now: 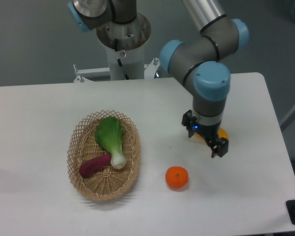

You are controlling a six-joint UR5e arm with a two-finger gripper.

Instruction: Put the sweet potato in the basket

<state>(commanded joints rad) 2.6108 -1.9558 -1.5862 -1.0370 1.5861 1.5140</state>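
Note:
The dark reddish-purple sweet potato (94, 165) lies inside the tan wicker basket (80, 147), low on its left side, touching the white stem of a green leafy vegetable (111, 138). My gripper (218, 147) hangs far to the right, above the white table and over the yellow oblong fruit (222, 133), which it mostly hides. The camera angle hides the gap between the fingers. Nothing shows between them.
A round orange (177, 177) sits on the table between the basket and the gripper, toward the front. The arm's base column (123, 37) stands at the back. The table's right edge (278, 142) runs close to the gripper.

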